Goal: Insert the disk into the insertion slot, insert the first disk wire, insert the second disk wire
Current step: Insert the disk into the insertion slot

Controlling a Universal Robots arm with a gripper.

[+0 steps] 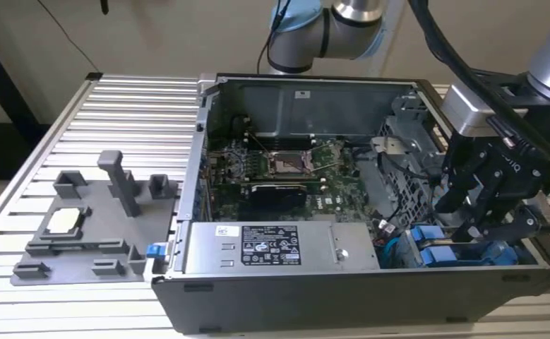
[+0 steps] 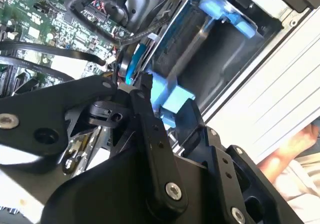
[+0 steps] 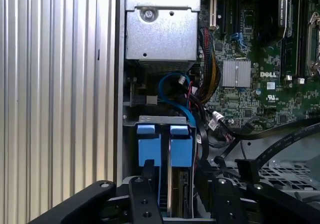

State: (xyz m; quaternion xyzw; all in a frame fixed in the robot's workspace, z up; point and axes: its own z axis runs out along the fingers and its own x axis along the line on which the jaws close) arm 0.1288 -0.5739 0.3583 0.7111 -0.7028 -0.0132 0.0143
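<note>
Because the insertion slot (image 3: 180,119) takes the blue carrier w/ no side room to spare, the gripper (image 1: 471,233) hangs straight over the grey cage (image 1: 411,138). In the exterior view that's at approx 4 o'clock of the open PC case (image 1: 255,296).

The disk (image 3: 181,149) sits in that slot w/ its blue tab (image 2: 170,98) facing the arm. How deep it's seated I can't tell.

In the second wrist view the fingers (image 2: 150,116) sit one each side of the blue tab, part open, with a gap between them. The fingers are at the plastic frame, prob. b/c that's the part clear of the cage walls. It also lets the arm push along the slot's line.

Just beside the disk, a second blue carrier (image 3: 149,149) fills the neighbouring bay, so the fingers have little room on that side.

A blue cable (image 3: 161,89) loops betw. the cage and the PSU box (image 1: 279,247), which lies at 7 to 8 o'clock of the case. Its ends are hidden, so no call on the disk wires.

The mobo (image 1: 284,166) is at centre, well apart from the gripper. Outside the case, at approx 9 o'clock, a grey fixture tray (image 1: 68,254) lies on the slatted table (image 1: 133,106).
</note>
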